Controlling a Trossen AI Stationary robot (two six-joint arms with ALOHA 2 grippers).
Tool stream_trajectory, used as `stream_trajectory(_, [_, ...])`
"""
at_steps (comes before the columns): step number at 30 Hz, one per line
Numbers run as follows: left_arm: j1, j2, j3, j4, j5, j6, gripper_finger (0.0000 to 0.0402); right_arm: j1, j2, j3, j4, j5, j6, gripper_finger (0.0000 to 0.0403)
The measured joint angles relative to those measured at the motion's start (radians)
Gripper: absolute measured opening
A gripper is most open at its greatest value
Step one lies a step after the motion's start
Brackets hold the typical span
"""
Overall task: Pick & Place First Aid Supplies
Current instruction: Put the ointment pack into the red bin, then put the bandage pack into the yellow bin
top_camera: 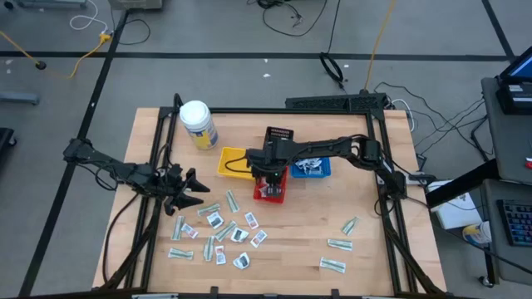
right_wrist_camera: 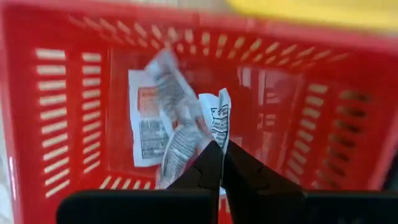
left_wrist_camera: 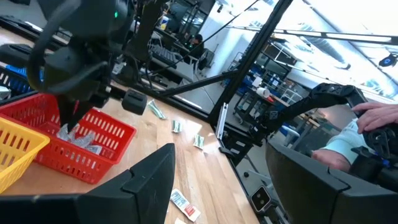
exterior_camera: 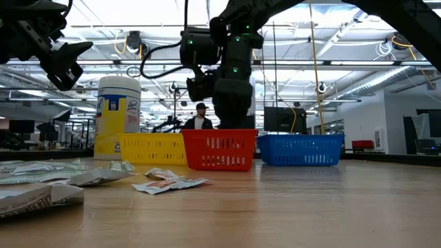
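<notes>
the scattered packets (top_camera: 218, 235) lie nearest the front edge of the table (top_camera: 291, 249), spread from about 7 to 8 o'clock of the table's middle, white squares with dark print mixed with pale green-grey wrappers. three more green-grey wrappers (top_camera: 337, 244) sit apart at about 4 o'clock, well clear of the main spread. the left gripper (top_camera: 189, 189) hovers at about 9 o'clock, just behind the main spread, its fingers spread wide and grasping nothing. at the centre, the right gripper (right_wrist_camera: 219, 163) hangs point-down inside the red tray (top_camera: 270, 192), its fingers clenched together; a white packet with dark print (right_wrist_camera: 217, 121) lies against the fingertips, and whether it is pinched or only touching cannot be told. a few more packets (right_wrist_camera: 149, 121), one with a red mark, lie on the red tray's floor. the yellow tray (top_camera: 232, 161) touches the red tray at its 10 o'clock, the blue tray (top_camera: 310, 169) stands at its 2 o'clock with white packets in it. a black tray (top_camera: 280, 134) sits behind them. farthest, at 11 o'clock, stands the white jar (top_camera: 198, 124).
</notes>
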Motion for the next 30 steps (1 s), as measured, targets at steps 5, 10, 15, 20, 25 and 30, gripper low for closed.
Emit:
stream_trajectory(5, [0.000, 0.000, 0.000, 0.000, 0.000, 0.000, 0.0257, 0.001, -0.001, -0.002, 0.006, -0.028, 0.019, 0.0059])
stream_trajectory(10, [0.000, 0.000, 0.000, 0.000, 0.000, 0.000, 0.0257, 0.000, -0.002, -0.002, -0.010, -0.023, 0.018, 0.0154])
stream_trajectory(15, [0.000, 0.000, 0.000, 0.000, 0.000, 0.000, 0.0257, 0.007, -0.054, -0.001, -0.036, -0.022, -0.038, 0.0216])
stream_trajectory(20, [0.000, 0.000, 0.000, 0.000, 0.000, 0.000, 0.0257, 0.039, -0.121, -0.029, -0.059, -0.025, -0.075, 0.0235])
stream_trajectory(25, [0.000, 0.000, 0.000, 0.000, 0.000, 0.000, 0.0257, 0.053, -0.193, -0.112, -0.041, -0.024, -0.057, 0.0231])
stream_trajectory(30, [0.000, 0.000, 0.000, 0.000, 0.000, 0.000, 0.0257, 0.069, -0.310, -0.287, -0.005, -0.023, -0.052, 0.0227])
